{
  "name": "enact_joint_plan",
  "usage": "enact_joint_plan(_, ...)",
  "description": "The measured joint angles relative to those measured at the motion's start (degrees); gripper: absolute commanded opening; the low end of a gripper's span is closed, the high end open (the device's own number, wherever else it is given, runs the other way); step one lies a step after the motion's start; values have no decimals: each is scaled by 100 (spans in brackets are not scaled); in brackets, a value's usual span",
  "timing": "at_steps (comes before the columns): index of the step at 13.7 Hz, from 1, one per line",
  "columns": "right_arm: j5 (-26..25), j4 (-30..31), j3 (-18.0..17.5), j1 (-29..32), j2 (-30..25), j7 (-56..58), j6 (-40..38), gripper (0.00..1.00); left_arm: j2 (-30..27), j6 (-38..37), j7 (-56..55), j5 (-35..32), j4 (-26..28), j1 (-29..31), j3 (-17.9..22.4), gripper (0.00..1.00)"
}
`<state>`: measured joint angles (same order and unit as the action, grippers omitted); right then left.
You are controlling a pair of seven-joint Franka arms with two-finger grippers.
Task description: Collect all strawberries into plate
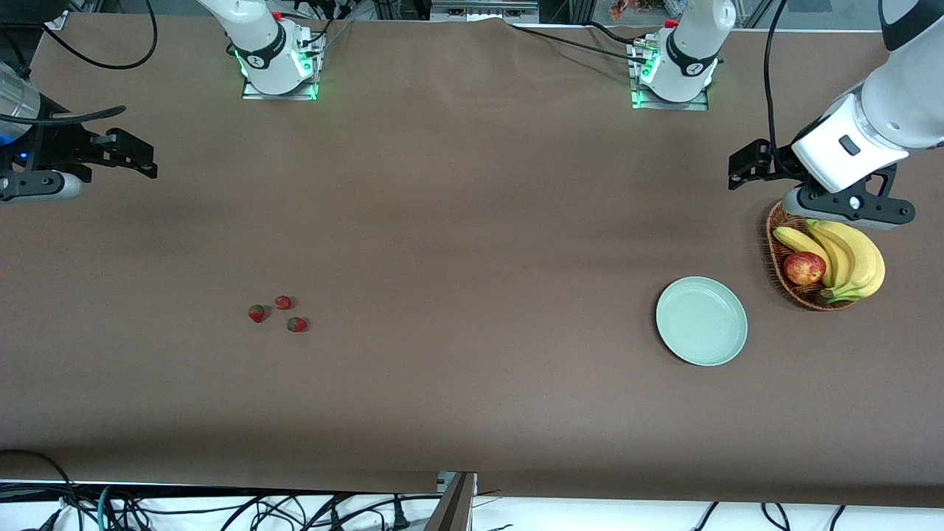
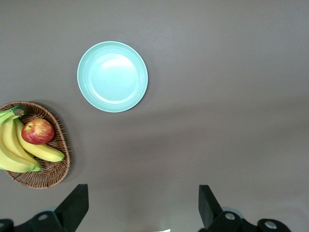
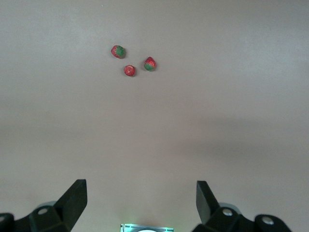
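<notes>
Starting layout — three strawberries [image 1: 277, 313] clustered on the worktop [image 1: 472, 221], the plate [image 1: 701, 321] well apart toward the left arm's end.

The berries lie close together, none touching the plate, which sits bare beside a wicker basket [image 1: 782, 276] of bananas [image 1: 848, 258] and an apple [image 1: 804, 268]. Right gripper [image 3: 140, 200] hangs over the worktop at its own end, jaws spread wide and empty — best placed, judging by reach, to pick first. Left gripper [image 2: 144, 205], likewise wide and empty, waits over the basket's edge.

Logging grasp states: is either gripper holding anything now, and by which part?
Nothing is held. The left gripper and right gripper are both open and empty above the brown table.
</notes>
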<state>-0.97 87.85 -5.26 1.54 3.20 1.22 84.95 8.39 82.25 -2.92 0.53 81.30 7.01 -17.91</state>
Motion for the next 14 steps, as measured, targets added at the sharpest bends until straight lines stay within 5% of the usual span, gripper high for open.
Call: enact_joint_plan(14,0,-1,0,0,142,-27,54,100,3,0,0,0,0,21,35,100)
